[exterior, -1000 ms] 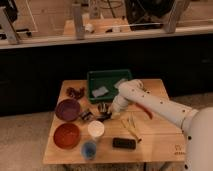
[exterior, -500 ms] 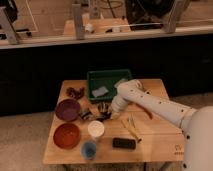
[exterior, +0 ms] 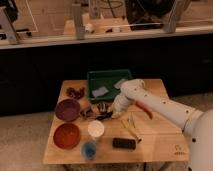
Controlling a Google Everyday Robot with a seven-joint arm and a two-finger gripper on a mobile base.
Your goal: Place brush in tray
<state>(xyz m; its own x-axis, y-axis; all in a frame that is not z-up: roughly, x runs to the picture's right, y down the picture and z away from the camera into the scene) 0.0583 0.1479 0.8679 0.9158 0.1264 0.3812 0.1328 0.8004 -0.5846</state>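
Note:
The green tray stands at the back middle of the wooden table. My white arm reaches in from the right and bends down in front of the tray. My gripper hangs low over the table, just right of the purple bowl. A crumpled patterned item is right at its dark slim fingers. I cannot tell whether the gripper touches it.
Two pale items lie inside the tray. On the table are a red-brown bowl, a white cup, a blue cup, a flat black block, an orange carrot-shaped item, thin sticks and a dark red item.

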